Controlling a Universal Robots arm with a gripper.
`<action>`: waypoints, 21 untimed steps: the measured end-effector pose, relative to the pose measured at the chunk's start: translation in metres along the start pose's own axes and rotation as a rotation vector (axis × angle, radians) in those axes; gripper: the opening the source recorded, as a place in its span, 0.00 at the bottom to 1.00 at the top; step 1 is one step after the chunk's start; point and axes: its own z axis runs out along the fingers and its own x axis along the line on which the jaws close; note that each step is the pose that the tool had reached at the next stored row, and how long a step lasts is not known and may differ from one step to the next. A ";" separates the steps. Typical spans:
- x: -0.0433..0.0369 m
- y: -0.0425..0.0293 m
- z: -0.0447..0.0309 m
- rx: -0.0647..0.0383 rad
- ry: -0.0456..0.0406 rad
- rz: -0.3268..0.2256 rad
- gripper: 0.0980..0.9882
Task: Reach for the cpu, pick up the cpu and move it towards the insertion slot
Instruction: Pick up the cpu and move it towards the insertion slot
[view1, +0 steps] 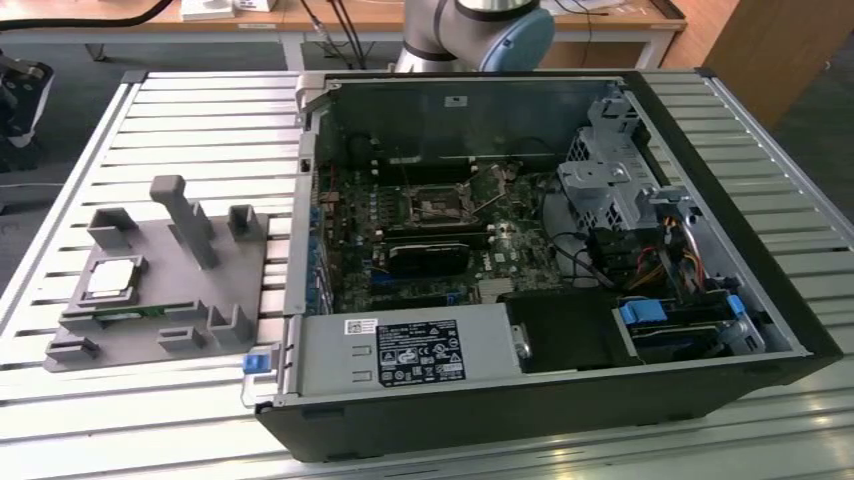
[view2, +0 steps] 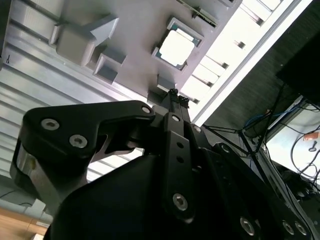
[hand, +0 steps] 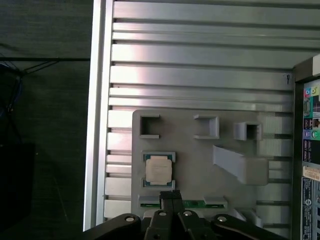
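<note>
Cpu (view1: 110, 277), item one: a flat square chip with a silvery top. We record it lying in its nest on the grey fixture (view1: 174, 285).

Exterior view: the fixture sits on the slatted table (view1: 200, 120) at nine o'clock from the open computer case (view1: 747, 300). The insertion slot (view1: 437, 205) lies on the board inside that case, between two and three o'clock from the cpu, with the case's side wall between them. A tall post (view1: 180, 215) stands at about one o'clock from the chip, and a green memory stick (view1: 134, 312) lies at about five o'clock, just beside it.

Second wrist view: the gripper (view2: 176, 96) hangs over the fixture (view2: 135, 30), its fingers together and holding nothing. The cpu (view2: 176, 48) lies beyond the tips, apart from them.

First wrist view: the gripper (hand: 170, 196) points at the fixture (hand: 190, 155). Reckoned along the fingers' own line, the cpu (hand: 159, 170) is near twelve o'clock, well ahead and not touched. Being square, it has no long axis, and its edges run true with the nest. The memory stick (hand: 190, 203) lies beside the tips. We judge that nothing stands between fingers and chip, with the post (hand: 235, 162) off to one side.
</note>
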 end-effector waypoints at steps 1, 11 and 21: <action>0.0012 -0.0001 0.0001 0.000 -0.0001 0.000 0.01; 0.0031 -0.0017 0.0064 0.000 -0.0002 0.000 0.29; 0.0060 -0.0025 0.0246 0.000 0.0012 0.000 0.68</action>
